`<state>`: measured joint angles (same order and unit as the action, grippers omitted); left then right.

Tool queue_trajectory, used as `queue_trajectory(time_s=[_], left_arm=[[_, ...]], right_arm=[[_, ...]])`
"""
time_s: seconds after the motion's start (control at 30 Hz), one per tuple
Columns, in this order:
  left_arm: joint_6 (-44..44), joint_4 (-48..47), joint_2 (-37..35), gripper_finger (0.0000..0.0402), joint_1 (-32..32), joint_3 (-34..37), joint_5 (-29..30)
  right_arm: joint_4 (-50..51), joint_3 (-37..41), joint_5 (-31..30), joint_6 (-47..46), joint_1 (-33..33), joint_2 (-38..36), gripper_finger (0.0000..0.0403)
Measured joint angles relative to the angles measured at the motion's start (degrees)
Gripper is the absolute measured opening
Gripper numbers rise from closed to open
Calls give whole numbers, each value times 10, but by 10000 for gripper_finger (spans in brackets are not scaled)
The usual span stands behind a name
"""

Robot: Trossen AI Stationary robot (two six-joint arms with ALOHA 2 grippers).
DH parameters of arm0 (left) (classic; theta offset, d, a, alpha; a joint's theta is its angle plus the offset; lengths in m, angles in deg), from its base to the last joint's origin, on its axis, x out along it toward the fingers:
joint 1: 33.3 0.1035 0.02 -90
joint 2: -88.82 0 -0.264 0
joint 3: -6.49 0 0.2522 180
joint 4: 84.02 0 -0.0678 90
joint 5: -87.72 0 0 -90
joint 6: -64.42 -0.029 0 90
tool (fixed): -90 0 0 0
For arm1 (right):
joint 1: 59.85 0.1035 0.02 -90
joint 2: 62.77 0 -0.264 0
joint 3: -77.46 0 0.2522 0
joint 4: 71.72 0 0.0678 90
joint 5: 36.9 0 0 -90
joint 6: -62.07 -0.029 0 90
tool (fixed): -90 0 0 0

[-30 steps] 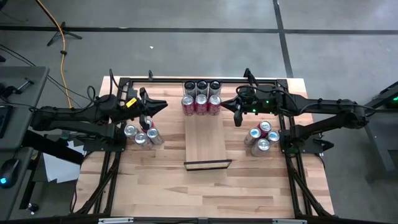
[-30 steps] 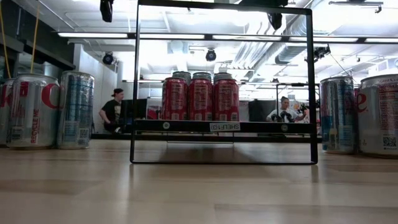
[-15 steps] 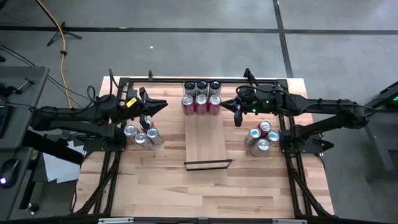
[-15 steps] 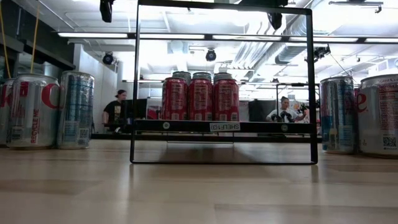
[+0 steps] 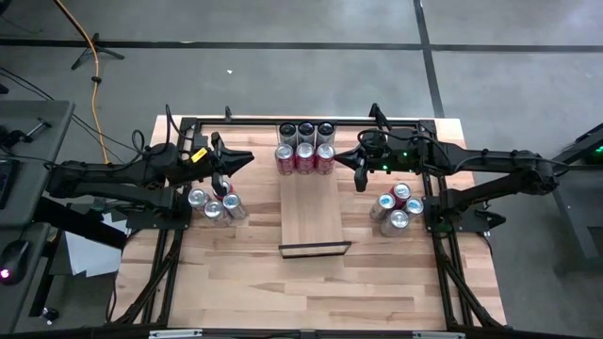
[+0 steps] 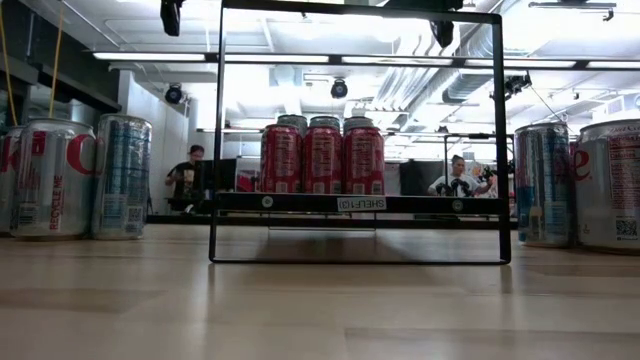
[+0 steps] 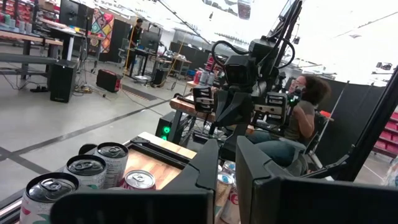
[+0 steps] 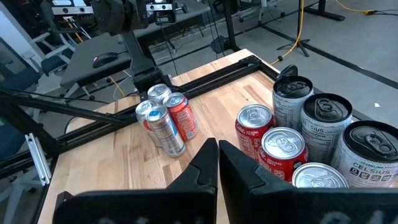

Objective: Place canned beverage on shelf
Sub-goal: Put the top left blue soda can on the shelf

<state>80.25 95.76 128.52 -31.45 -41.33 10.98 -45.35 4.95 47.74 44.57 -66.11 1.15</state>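
The shelf [image 5: 311, 215], a pale board with a black lip [image 5: 315, 249] at its near end, lies mid-table. Six cans stand on its far end: three red ones [image 5: 304, 156] in front of three dark-topped ones [image 5: 304, 131]; they also show in the low view [image 6: 322, 157]. My left gripper [image 5: 249, 158] hovers shut, left of these cans and above a loose can cluster [image 5: 215, 204]. My right gripper [image 5: 339, 158] hovers shut to their right, tipped slightly down, beside another cluster [image 5: 398, 209]. Neither gripper holds anything.
A black metal frame [image 5: 236, 121] runs round the far and side edges of the tabletop. The loose clusters show at the low view's left [image 6: 75, 178] and right [image 6: 580, 185]. People sit in the room beyond the table [image 6: 455, 180].
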Motion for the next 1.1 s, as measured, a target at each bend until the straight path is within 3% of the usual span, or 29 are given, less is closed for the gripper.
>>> queue_trajectory(time_s=[0.37,0.5,0.67,0.93,1.1], left_arm=[[0,0,0,7,0,0,2],[15,-2,0,31,0,0,31],[16,-44,0,106,0,-21,38],[16,-251,27,254,16,-135,41],[14,-339,39,309,30,-174,40]], right_arm=[[0,0,0,0,0,0,0],[0,0,0,0,0,0,0],[0,0,0,0,0,0,0],[0,0,0,0,0,0,0],[0,0,0,0,0,0,0]])
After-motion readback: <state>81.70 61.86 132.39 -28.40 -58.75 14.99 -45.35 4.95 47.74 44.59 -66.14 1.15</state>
